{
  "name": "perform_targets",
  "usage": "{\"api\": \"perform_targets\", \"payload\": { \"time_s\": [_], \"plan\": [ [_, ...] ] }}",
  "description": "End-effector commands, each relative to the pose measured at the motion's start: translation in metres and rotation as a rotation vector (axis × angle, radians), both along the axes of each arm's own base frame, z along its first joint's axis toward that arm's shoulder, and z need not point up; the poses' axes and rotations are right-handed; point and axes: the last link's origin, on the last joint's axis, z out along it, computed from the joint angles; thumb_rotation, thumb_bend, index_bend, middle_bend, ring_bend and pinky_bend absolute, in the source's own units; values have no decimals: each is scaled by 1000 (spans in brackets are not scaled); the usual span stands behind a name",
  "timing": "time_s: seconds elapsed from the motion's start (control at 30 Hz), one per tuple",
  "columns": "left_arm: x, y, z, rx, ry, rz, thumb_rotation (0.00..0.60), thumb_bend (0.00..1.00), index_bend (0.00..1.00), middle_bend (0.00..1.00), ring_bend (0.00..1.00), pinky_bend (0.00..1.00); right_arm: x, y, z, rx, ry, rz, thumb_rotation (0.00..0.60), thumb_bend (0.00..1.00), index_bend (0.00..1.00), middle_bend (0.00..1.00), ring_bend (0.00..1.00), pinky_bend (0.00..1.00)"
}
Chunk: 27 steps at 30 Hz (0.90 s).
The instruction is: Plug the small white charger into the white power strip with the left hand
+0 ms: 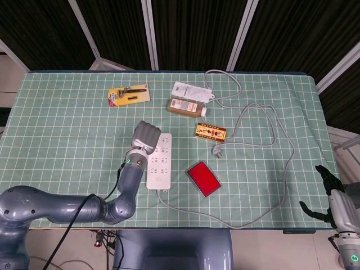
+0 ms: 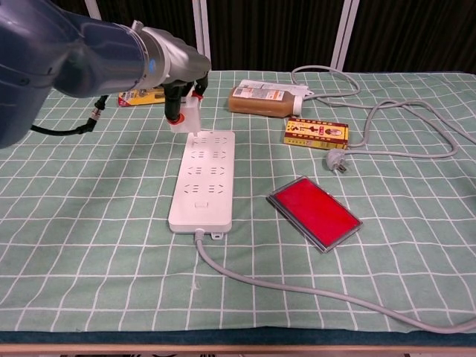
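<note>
The white power strip [image 2: 203, 177] [image 1: 162, 163] lies lengthwise in the middle of the green checked cloth, its cord leaving the near end. My left hand [image 2: 182, 82] [image 1: 145, 136] hovers over the strip's far left corner and grips the small white charger [image 2: 187, 120]. In the chest view the charger hangs just above the strip's far end. The head view hides the charger under the hand. My right hand [image 1: 332, 194] stays raised past the table's right front corner, fingers apart and holding nothing.
A red flat case [image 2: 314, 213] lies right of the strip. Behind it sit a small orange box [image 2: 316, 133], a brown bottle [image 2: 260, 101] and a loose plug [image 2: 336, 161] on a long grey cable. A yellow blister pack [image 1: 129, 95] lies at the back left.
</note>
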Motion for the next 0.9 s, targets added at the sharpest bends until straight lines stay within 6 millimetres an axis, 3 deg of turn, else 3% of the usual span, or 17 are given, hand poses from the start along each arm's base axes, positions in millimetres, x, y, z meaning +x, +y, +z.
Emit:
{"api": "perform_targets", "payload": {
  "time_s": [0.03,0.9],
  "plan": [
    [4,0,-8,-12,16,5,600,711,650,745,894,949,0,0,0,0,-4,-2,600,338,0,0,0,0],
    [10,1,-30,-51,72,24,600,712,650,745,894,949,0,-2,1,0,-21,-10,600,338,0,0,0,0]
  ]
}}
